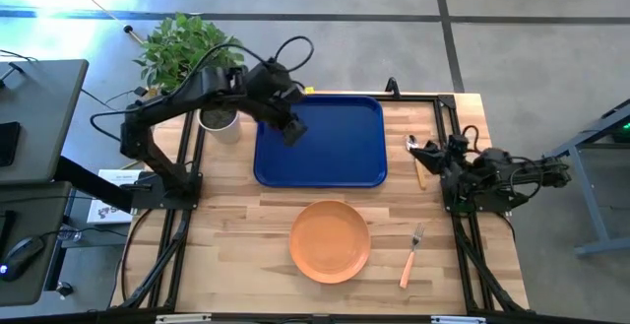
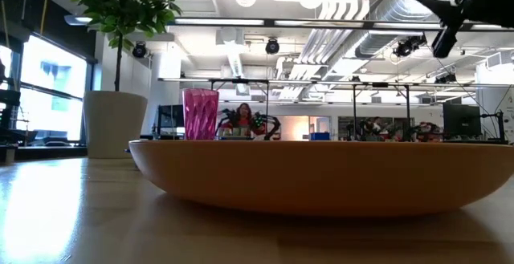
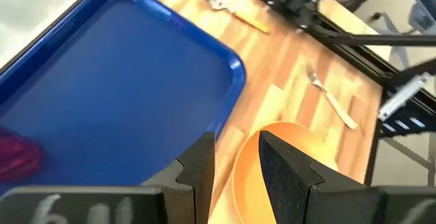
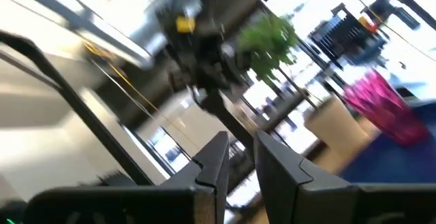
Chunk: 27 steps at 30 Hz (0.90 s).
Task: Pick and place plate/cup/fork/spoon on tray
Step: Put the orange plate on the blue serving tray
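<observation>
The dark blue tray lies at the table's far middle. The pink cup stands upright on it, near the left end; my left arm hides it in the high view. The orange plate lies on the bare table, nearer than the tray. The fork lies to the plate's right. The spoon lies to the right of the tray. My left gripper hangs over the tray's left part, slightly open and empty. My right gripper is moving at the table's right edge beside the spoon, its fingers a little apart.
A white plant pot with a green plant stands just off the tray's far left corner. Black frame rails run along the table's left and right sides. Bare wood shows left of the plate and between plate and fork.
</observation>
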{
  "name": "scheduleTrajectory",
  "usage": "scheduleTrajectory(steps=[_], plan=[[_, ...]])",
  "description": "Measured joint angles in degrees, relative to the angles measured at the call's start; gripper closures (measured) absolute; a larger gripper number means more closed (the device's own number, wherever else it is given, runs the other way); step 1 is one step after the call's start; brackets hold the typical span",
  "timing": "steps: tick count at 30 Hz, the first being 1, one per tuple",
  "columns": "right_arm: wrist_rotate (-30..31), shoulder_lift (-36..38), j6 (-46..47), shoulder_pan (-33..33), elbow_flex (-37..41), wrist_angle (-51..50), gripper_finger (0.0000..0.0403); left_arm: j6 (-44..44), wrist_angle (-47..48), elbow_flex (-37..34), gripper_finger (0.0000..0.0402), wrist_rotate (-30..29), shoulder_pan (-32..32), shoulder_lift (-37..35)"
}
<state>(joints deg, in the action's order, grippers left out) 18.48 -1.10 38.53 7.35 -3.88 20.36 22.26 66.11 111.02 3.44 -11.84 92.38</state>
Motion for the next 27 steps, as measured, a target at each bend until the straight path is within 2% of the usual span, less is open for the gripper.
scheduleTrajectory(steps=[4, 7, 14, 18, 21, 27], plan=[[0.0, -0.4, -2.9, 0.0, -3.7, -0.5, 0.0340, 0.8, -1.9, -4.8, 0.0296, -3.8, 3.4, -3.0], [0.0, -2.4, -6.4, 0.0, -8.0, -3.4, 0.0340, 2.2, -6.2, -10.8, 0.0296, -4.3, 4.9, -5.7], [0.0, -12.7, -8.3, 0.0, -21.7, -19.1, 0.0340, 4.2, -20.2, -25.5, 0.0296, -2.0, 7.1, -13.2], [-0.5, -20.7, -2.1, 0.0, -28.4, -30.8, 0.0340, 4.7, -26.7, -32.4, 0.0296, -2.0, 8.6, -17.4], [-4.0, -26.8, 3.9, 0.1, -32.4, -38.4, 0.0340, 5.3, -30.5, -36.5, 0.0296, -2.0, 9.8, -19.7], [-12.2, -38.2, 12.1, 1.2, -36.4, -42.4, 0.0340, 5.7, -31.4, -40.7, 0.0296, -2.0, 11.3, -22.9]])
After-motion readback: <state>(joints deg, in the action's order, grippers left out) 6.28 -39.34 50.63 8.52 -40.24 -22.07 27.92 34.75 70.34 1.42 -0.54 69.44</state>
